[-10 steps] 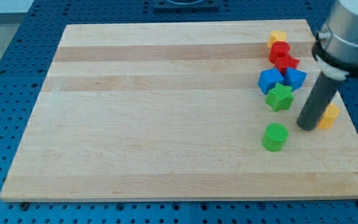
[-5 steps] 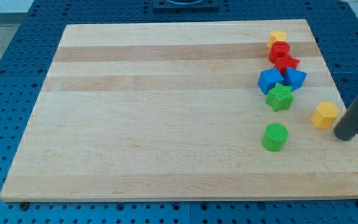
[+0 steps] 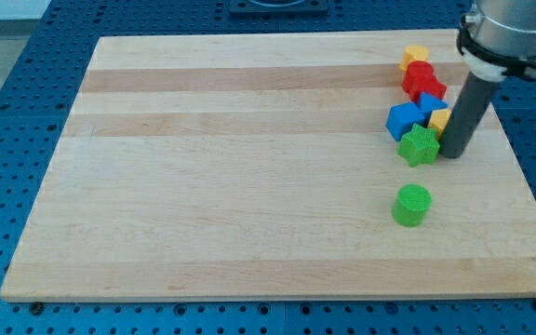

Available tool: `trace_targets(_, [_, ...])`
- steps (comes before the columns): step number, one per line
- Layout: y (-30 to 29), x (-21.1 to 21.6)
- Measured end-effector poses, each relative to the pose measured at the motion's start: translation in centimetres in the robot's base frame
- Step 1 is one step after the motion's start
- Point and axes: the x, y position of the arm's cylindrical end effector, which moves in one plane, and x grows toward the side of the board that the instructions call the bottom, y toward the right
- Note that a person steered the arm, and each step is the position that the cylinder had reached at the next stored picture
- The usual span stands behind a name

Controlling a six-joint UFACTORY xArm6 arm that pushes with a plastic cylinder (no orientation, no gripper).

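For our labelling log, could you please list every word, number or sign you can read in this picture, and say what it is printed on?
None: no readable text shows anywhere.
The pale wooden board, the blue perforated table, the green cylinder block, the green star block and the dark rod ending in my tip carry no markings.

A big wooden board [image 3: 249,186] sits on a blue table with holes [image 3: 26,112], with small coloured blocks on it.

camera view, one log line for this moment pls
my tip beside green star | orange block against rod | green cylinder apart, below
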Motion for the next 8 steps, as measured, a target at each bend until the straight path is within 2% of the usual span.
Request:
trace_targets(1, [-0.5,-2.1])
trace_targets(5, [0.6,-3.7])
trace_targets(7, [5.4,-3.2])
trace_targets(8, [5.4,-3.2])
